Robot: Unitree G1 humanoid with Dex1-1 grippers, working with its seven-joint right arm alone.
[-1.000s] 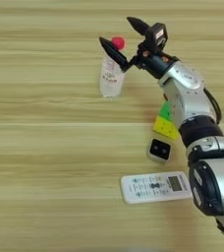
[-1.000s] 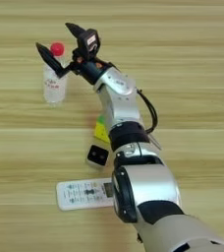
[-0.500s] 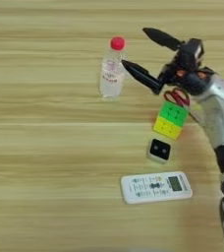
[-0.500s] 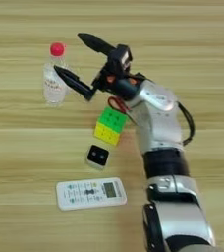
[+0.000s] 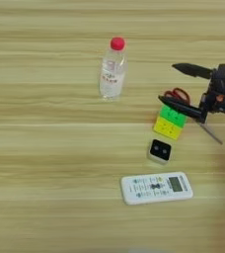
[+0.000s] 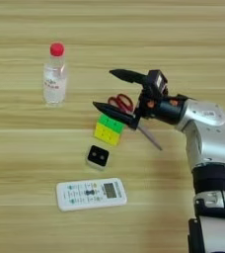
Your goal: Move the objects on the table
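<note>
My gripper (image 6: 109,89) hangs over the scissors (image 6: 122,103) and puzzle cube (image 6: 108,130), fingers spread wide, nothing between them, touching nothing I can see. The lower finger's tip sits above the cube's green edge, the upper one points left toward the bottle (image 6: 55,75). The bottle stands upright, red cap on top, well apart to the left. The scissors lie flat, red handles just behind the cube, blades running out right. The black cube (image 6: 98,156) sits just in front of the puzzle cube, and the remote (image 6: 91,193) lies nearest me, all on the table (image 6: 25,143). Things cluster within my reach, likely for one-by-one moves.
</note>
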